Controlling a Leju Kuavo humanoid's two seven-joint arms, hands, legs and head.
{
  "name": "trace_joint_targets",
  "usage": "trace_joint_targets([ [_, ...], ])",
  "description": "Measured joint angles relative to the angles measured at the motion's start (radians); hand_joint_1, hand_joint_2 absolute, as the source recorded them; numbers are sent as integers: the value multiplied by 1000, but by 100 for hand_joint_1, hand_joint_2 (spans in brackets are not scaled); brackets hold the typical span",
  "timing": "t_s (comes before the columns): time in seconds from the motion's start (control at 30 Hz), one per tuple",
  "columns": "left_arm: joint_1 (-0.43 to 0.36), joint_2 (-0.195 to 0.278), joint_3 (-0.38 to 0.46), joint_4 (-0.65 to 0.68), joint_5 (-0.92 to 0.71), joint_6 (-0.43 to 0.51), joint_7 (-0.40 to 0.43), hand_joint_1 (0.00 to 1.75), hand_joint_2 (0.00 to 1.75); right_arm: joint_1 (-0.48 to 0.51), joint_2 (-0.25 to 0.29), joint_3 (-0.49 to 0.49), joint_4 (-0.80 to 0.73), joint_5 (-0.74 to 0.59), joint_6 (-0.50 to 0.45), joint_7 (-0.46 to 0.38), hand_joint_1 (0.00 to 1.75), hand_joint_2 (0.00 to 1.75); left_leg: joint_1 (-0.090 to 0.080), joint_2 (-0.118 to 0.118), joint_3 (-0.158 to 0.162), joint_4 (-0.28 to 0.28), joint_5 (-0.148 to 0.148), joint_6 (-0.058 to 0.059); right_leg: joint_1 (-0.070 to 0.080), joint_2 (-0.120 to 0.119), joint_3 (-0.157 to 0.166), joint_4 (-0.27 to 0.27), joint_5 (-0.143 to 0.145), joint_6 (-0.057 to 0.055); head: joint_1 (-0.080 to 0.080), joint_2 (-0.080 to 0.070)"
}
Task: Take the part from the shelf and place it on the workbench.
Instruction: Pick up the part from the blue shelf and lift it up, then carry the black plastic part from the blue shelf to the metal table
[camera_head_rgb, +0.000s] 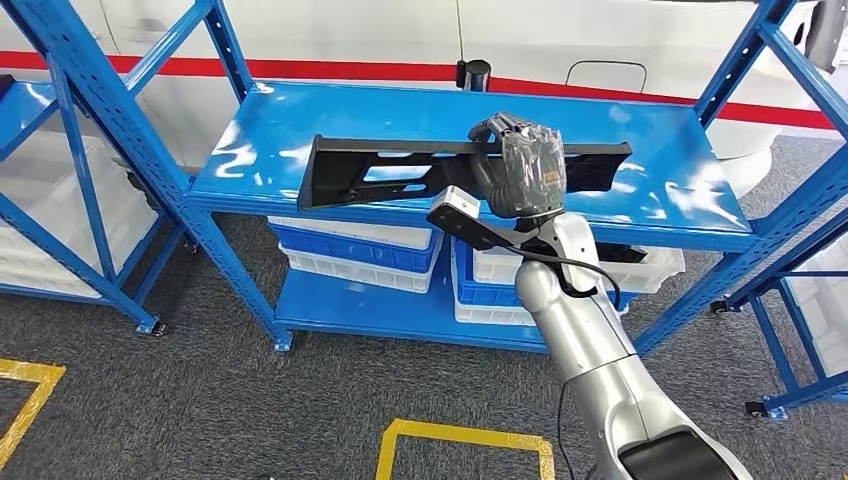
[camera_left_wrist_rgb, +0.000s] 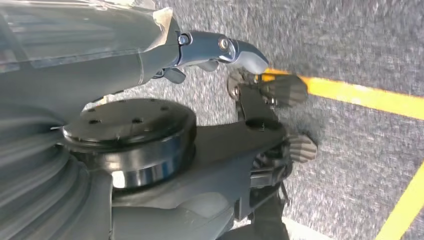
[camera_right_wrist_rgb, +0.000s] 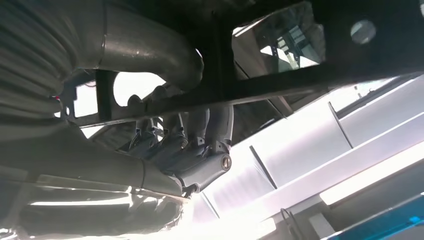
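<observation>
Over the shelf's top board, the right hand (camera_head_rgb: 522, 165) wraps its fingers (camera_right_wrist_rgb: 172, 135) around the long black frame part (camera_head_rgb: 400, 172) right of its middle. The part's long axis runs along the blue shelf (camera_head_rgb: 300, 120), tilted, just above the board; the front edge is open for withdrawal.

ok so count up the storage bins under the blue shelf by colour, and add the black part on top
White bins: 4
Blue bins: 2
Black part, gripped by the right hand: 1
Total: 7
</observation>
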Motion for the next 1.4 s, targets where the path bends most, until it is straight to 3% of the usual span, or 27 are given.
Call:
trace_joint_targets([
  [0.1, -5, 1, -4, 0, -2, -2, 2, 0, 175, 3, -6, 0, 0, 2, -1, 2, 175, 175, 1, 4, -29, -6, 29, 16, 0, 0, -62, 171, -113, -13, 4, 0],
  [0.17, -6, 1, -8, 0, -2, -3, 4, 0, 175, 8, -10, 0, 0, 4, -1, 3, 175, 175, -1, 4, -53, -6, 46, 17, 0, 0, -77, 263, -151, -9, 5, 0],
  [0.2, -6, 1, -9, 0, -2, -3, 4, 0, 175, 10, -11, 0, 0, 6, -1, 4, 175, 175, -1, 4, -65, -5, 54, 16, 0, 0, -59, 260, -146, -3, 6, 0],
  [0.27, -7, 1, -11, 0, -3, -4, 5, 0, 175, 10, -13, 0, 0, 9, -1, 4, 175, 175, -2, 3, -85, -3, 70, 11, 0, 0, 24, 159, -114, 8, 6, 0],
  [0.33, -9, 1, -11, 0, -5, -4, 7, 0, 175, 10, -13, 0, -3, 11, -2, 5, 175, 175, -6, 3, -102, 3, 84, 2, 4, 0, 118, 22, -101, 7, 6, 0],
  [0.4, -10, 1, -12, 0, -6, -4, 8, 0, 175, 11, -13, -1, -6, 13, -3, 6, 175, 175, -8, 3, -111, 6, 98, -8, 11, 2, 152, -40, -106, -2, 6, 0],
  [0.47, -11, 2, -14, 1, -7, -3, 9, 0, 175, 13, -13, -1, -7, 15, -4, 7, 175, 175, -6, 1, -119, 9, 102, -19, 3, 2, 142, -43, -97, -17, 6, 0],
  [0.5, -10, 3, -15, 1, -7, -3, 10, 0, 175, 13, -12, -1, -8, 15, -4, 7, 175, 175, -3, -1, -127, 24, 83, -25, -2, 2, 136, -43, -89, -27, 4, 0],
  [0.57, -10, 4, -19, 2, -8, -3, 10, 0, 175, 14, -11, -1, -8, 17, -4, 7, 175, 175, 4, -2, -157, 111, -1, -39, -8, -1, 123, -44, -71, -43, 1, 0],
  [0.63, -10, 5, -21, 2, -9, -3, 10, 0, 175, 16, -10, -1, -8, 17, -5, 7, 175, 175, 11, -2, -192, 246, -82, -52, -7, -2, 102, -43, -54, -47, -2, 0],
  [0.67, -10, 5, -21, 2, -9, -2, 10, 0, 175, 18, -10, -1, -8, 17, -5, 7, 175, 175, 15, -2, -197, 292, -93, -57, -7, -2, 92, -42, -46, -45, -3, 0],
  [0.7, -10, 5, -22, 2, -9, -3, 10, 0, 175, 20, -10, -1, -8, 17, -5, 7, 175, 175, 19, -2, -186, 304, -83, -60, -7, -2, 83, -41, -39, -43, -3, 0],
  [0.77, -12, 6, -22, 2, -9, -3, 10, 0, 175, 22, -11, -1, -8, 17, -6, 7, 175, 175, 25, -2, -110, 218, -34, -63, -9, -2, 68, -36, -29, -36, -3, 0],
  [0.83, -16, 6, -23, 2, -10, -3, 10, 0, 175, 22, -11, -3, -9, 17, -9, 7, 175, 175, 25, -4, -16, 81, -20, -60, -7, -2, 55, -30, -20, -25, -2, 0],
  [0.87, -18, 6, -24, 2, -10, -4, 10, 0, 175, 22, -11, -4, -9, 16, -11, 6, 175, 175, 23, -6, 9, 38, -25, -57, -6, -2, 50, -28, -15, -17, -2, 0],
  [0.93, -21, 7, -25, 2, -10, -5, 10, 0, 175, 22, -12, -6, -10, 15, -13, 3, 175, 175, 16, -8, 13, 14, -28, -47, -5, -2, 44, -29, -3, 1, -1, 0],
  [1.0, -23, 7, -25, 2, -10, -5, 11, 0, 175, 22, -14, -7, -10, 14, -14, 2, 175, 175, 15, -3, 3, 6, -12, -24, -4, -2, 30, -16, -12, 10, -1, 0],
  [1.07, -27, 6, -25, 2, -10, -5, 11, 0, 175, 22, -19, -10, -9, 14, -15, 1, 175, 175, 15, 2, -16, -2, 11, 0, -3, -2, -7, 62, -75, 0, 3, 0],
  [1.13, -29, 6, -25, 2, -10, -6, 11, 0, 175, 23, -22, -11, -8, 11, -17, -3, 175, 175, 12, 3, -41, -2, 30, 8, -3, -1, -50, 195, -153, -10, 8, 0],
  [1.17, -29, 6, -25, 2, -10, -6, 12, 0, 175, 23, -24, -12, -6, 9, -18, -5, 175, 175, 10, 3, -54, -1, 40, 8, -3, -1, -61, 247, -171, -6, 9, 0],
  [1.2, -29, 6, -26, 2, -10, -6, 12, 0, 175, 24, -25, -12, -4, 7, -20, -8, 175, 175, 10, 3, -67, 0, 49, 7, -3, -1, -56, 270, -170, 1, 9, 0],
  [1.23, -29, 6, -26, 2, -10, -6, 13, 0, 175, 25, -27, -13, -2, 5, -22, -11, 175, 175, 9, 3, -79, 0, 59, 6, -3, -1, -34, 257, -154, 10, 10, 0],
  [1.3, -30, 6, -26, 2, -10, -6, 14, 0, 175, 24, -28, -15, 0, 2, -28, -16, 175, 175, 8, 3, -100, 4, 76, -1, -3, -1, 57, 136, -115, 21, 11, 0],
  [1.37, -32, 5, -26, 2, -10, -6, 14, 0, 175, 21, -27, -16, 1, -1, -34, -20, 175, 175, 5, 3, -116, 10, 91, -11, 2, 1, 139, 4, -112, 14, 10, 0],
  [1.4, -33, 5, -26, 2, -10, -6, 15, 0, 175, 21, -27, -16, 2, -2, -37, -23, 175, 175, 3, 3, -121, 11, 99, -16, 6, 2, 155, -28, -116, 7, 9, 0],
])
